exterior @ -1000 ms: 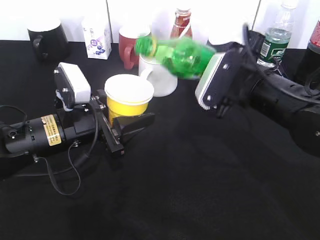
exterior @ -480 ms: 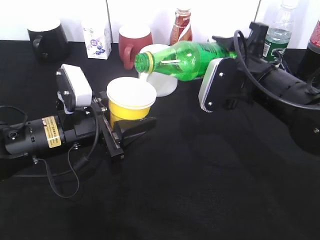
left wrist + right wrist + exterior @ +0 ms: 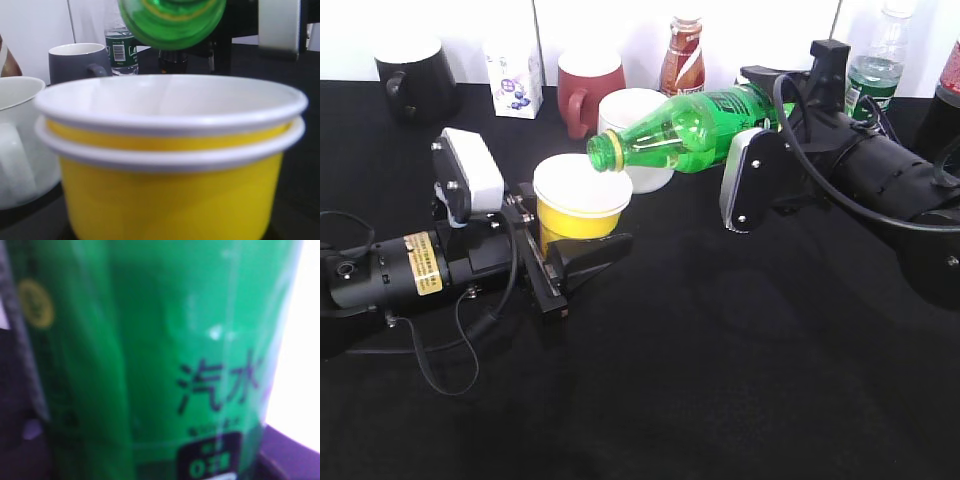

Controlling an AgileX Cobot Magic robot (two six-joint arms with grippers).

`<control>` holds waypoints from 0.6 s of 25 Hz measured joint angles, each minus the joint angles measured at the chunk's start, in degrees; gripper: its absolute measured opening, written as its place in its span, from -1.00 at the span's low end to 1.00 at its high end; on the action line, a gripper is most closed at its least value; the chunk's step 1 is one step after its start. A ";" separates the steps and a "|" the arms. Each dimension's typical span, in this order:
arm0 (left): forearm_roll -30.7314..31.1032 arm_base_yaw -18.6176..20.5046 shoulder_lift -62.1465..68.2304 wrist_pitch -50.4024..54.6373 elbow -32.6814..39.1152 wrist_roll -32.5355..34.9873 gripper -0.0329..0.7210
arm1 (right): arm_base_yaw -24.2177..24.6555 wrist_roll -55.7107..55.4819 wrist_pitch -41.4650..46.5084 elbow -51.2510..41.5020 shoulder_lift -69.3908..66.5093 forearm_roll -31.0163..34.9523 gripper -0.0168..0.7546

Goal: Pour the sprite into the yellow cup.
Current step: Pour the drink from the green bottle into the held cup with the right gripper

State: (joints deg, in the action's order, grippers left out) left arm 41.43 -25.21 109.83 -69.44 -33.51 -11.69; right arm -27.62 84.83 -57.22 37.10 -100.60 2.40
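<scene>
The yellow cup [image 3: 577, 205] has a white rim and is held in the air above the black table, between the jaws of my left gripper [image 3: 560, 255]. It fills the left wrist view [image 3: 170, 195]. The sprite [image 3: 685, 128], a translucent green bottle, lies nearly horizontal in the air, gripped at its base end by my right gripper [image 3: 775, 120]. Its open mouth points left and slightly down, right over the cup's far rim. Its mouth shows in the left wrist view [image 3: 172, 20]. Its green label fills the right wrist view [image 3: 165, 365]. No liquid stream is visible.
A white mug [image 3: 635, 145] stands just behind the cup, under the bottle. At the back are a red mug [image 3: 585, 85], a black mug [image 3: 415, 75], a small carton [image 3: 513, 75], a brown bottle [image 3: 682, 55], a green-labelled bottle [image 3: 870, 75] and a dark bottle [image 3: 950, 80].
The right gripper has swung the sprite from higher up down toward the cup, tilting it more. Its mouth is now lower, at the cup's rim. The left gripper and cup stayed put.
</scene>
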 joint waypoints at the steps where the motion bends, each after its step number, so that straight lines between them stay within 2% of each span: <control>1: 0.00 0.00 0.00 0.00 0.00 0.00 0.32 | 0.00 0.07 -0.66 0.00 0.00 0.00 0.18; 15: 0.16 0.00 0.00 0.06 0.00 0.04 0.32 | 0.00 4.90 -2.43 0.00 0.00 2.20 0.18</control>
State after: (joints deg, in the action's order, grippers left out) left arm 41.59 -25.21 109.83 -69.39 -33.51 -11.64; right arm -27.62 89.73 -59.66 37.10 -100.60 4.60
